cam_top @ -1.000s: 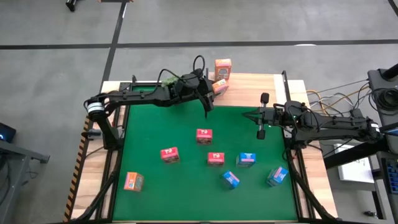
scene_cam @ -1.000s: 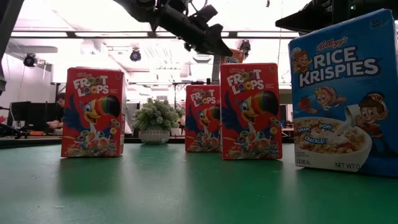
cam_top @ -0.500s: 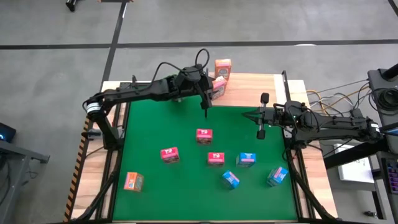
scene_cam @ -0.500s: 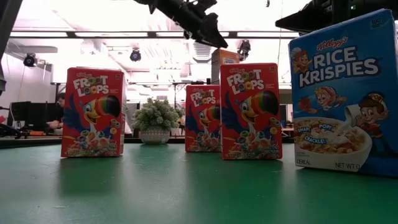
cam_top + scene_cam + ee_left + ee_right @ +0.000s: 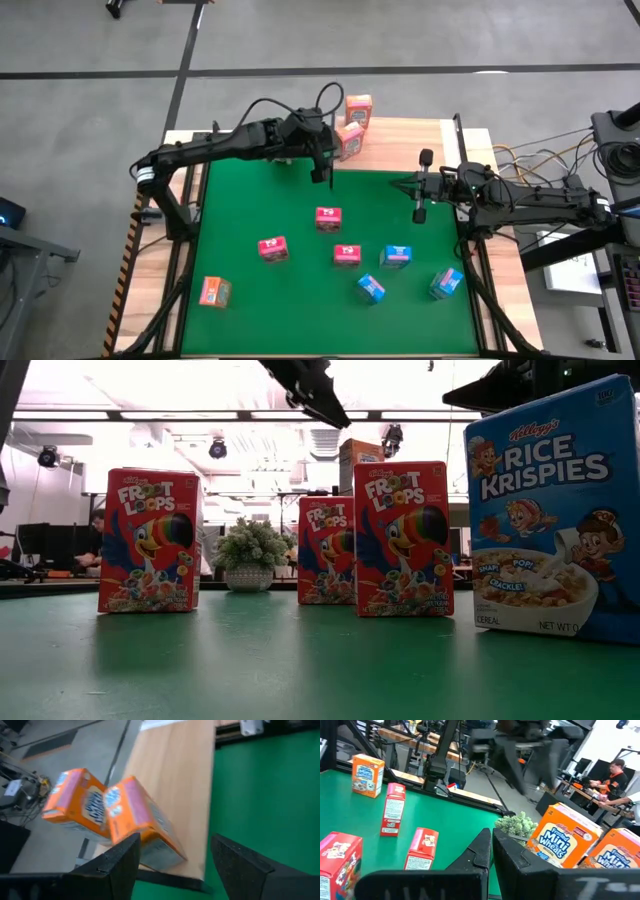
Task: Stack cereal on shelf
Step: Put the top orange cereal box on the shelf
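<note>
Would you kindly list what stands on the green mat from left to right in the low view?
Red cereal box → small potted plant → red box further back → nearer red box → big blue box.

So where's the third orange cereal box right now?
High view: the third orange box stands alone at the green mat's near-left corner, left of the red boxes.

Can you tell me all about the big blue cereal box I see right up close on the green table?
The blue cereal box is cardboard, with "Rice Krispies" in white letters, little cartoon figures and a bowl of cereal with milk printed on the front. It stands upright on the green mat, at the right of the low view and very near the camera, so its right edge is cut off. Nothing touches it except the mat.
</note>
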